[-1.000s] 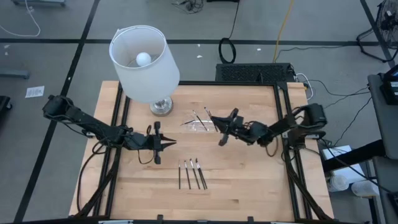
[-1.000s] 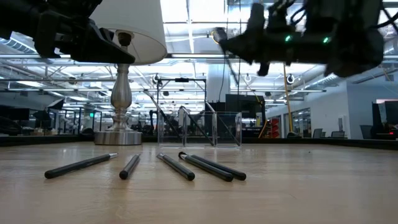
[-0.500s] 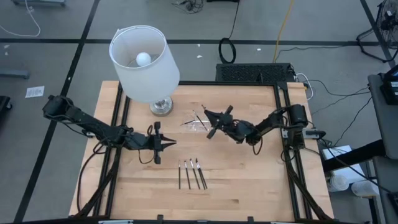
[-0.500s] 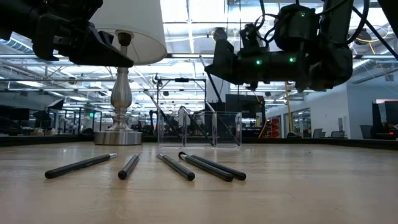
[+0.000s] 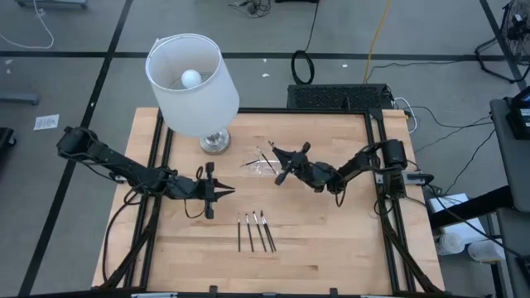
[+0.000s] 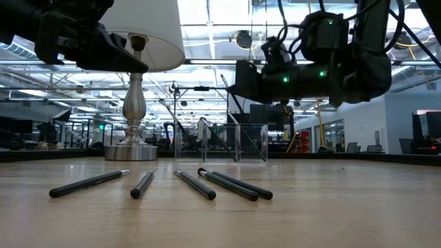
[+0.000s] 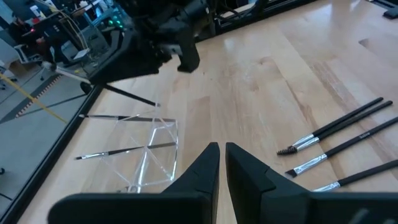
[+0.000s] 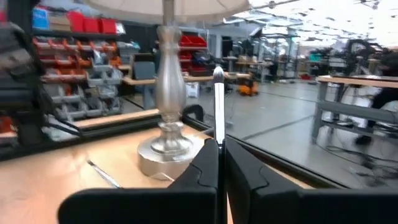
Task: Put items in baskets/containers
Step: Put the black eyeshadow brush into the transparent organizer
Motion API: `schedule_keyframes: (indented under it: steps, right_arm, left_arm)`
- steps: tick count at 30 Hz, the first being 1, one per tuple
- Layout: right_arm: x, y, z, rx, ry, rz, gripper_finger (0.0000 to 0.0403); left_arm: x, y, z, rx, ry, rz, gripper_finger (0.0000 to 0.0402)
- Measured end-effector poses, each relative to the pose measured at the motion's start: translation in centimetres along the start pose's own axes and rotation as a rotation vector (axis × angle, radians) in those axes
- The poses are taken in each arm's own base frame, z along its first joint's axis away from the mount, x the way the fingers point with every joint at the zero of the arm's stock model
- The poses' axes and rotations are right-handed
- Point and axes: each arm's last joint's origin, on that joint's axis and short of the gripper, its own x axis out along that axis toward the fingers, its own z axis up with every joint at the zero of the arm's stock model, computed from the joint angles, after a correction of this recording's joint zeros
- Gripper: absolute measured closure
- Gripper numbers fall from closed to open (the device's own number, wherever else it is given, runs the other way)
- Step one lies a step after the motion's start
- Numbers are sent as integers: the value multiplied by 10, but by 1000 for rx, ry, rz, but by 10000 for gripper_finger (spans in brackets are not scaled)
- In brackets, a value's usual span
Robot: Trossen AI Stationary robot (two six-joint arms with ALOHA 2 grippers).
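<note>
Several thin dark sticks [image 5: 255,232] with pale ends lie side by side on the wood near the table's front, seen also in the low view [image 6: 200,184]. The clear tray [image 5: 263,165] rests flat near the lamp, and two sticks [image 7: 124,149] lie in it. My right gripper [image 5: 280,163] hovers at the tray's right side, shut on another stick [image 8: 218,106]. Left of the loose sticks, my left gripper [image 5: 228,190] hangs above the table, shut and holding nothing; its fingers [image 7: 205,165] point toward the tray [image 7: 155,146]. My right gripper pinches a thin dark stick between its two fingers, gripping the dark shaft [image 8: 219,142] at the fingertips. The rest of the stick juts out past the fingers and ends in a pale tip [image 8: 217,74]. The stick is lifted clear of the table.
A lamp with a white shade [image 5: 192,81] stands on its silver base [image 5: 215,142] at the far left, close to the tray. Black frame rails [image 5: 374,157] run along the table's left and right edges. Bare wood lies between the tray and the loose sticks.
My right gripper has gone toward the table's left edge and down to the tray, rolling as it went, with the stick still pinched in it. Most of this move came in the first half second.
</note>
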Motion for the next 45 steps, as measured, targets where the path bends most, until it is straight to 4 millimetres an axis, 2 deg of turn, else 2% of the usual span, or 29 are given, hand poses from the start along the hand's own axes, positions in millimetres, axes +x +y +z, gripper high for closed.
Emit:
schedule_keyframes:
  steps: [5, 15, 26, 38, 45]
  right_arm:
    - [1, -2, -11, -19, 32, -5, 403]
    - [1, -1, -15, -41, 61, 3, 402]
    - [0, -1, -20, -31, 102, 8, 373]
    - [-2, 3, -10, -38, 39, 23, 368]
    - [-21, 26, 20, -224, -71, 96, 366]
  left_arm:
    - [0, 0, 0, 3, -2, 0, 364]
    - [0, 0, 0, 3, -1, 0, 364]
    - [0, 0, 1, -1, -12, 2, 364]
    - [0, 0, 1, -26, -15, -13, 364]
    - [0, -3, 2, -59, -35, -109, 364]
